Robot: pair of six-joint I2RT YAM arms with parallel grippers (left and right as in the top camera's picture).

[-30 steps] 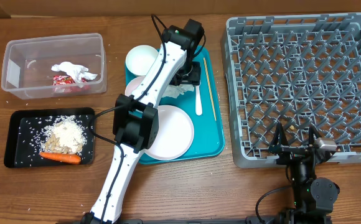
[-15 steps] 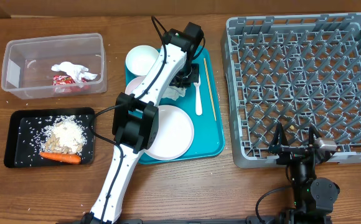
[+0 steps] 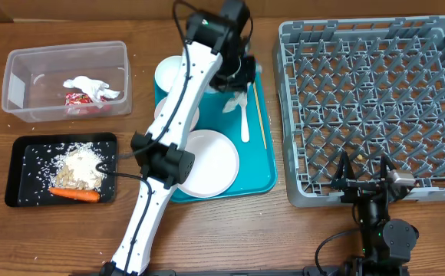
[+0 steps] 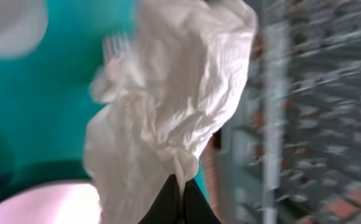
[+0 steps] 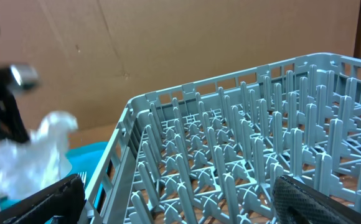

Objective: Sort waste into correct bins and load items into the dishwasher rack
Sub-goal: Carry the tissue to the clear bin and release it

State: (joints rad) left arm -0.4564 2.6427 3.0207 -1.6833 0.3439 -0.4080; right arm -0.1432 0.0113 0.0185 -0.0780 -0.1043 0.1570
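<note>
Napkin [image 4: 168, 112], crumpled and white, is pinched by one corner in the left pincer [image 4: 179, 190], whose jaws stand closed to a narrow slit on the paper. The rest of it trails loosely away from the fingertips, clear of the teal tray [image 3: 267, 165]. From overhead it hangs under the pincer above the far end of that tray, just over the head of the white fork [image 3: 244, 123] and beside the thin wooden stick [image 3: 258, 115].

The clear tub [image 3: 23, 57], which already holds another napkin and a red wrapper, lies well apart to the robot's left, with the white cup [image 3: 173, 74] between. So, in my judgement, the carry runs sideways to the left at this height. The left arm is the nearer one. The right pincer [image 3: 362, 170] is spread wide and empty at the near wall of the dishwasher rack [image 3: 376, 69].

Against a second ago, the left pincer has risen from the tray floor and shifted toward the far edge, taking the napkin up with it. The right arm, fork, stick and plate [image 3: 211, 161] have not moved.
</note>
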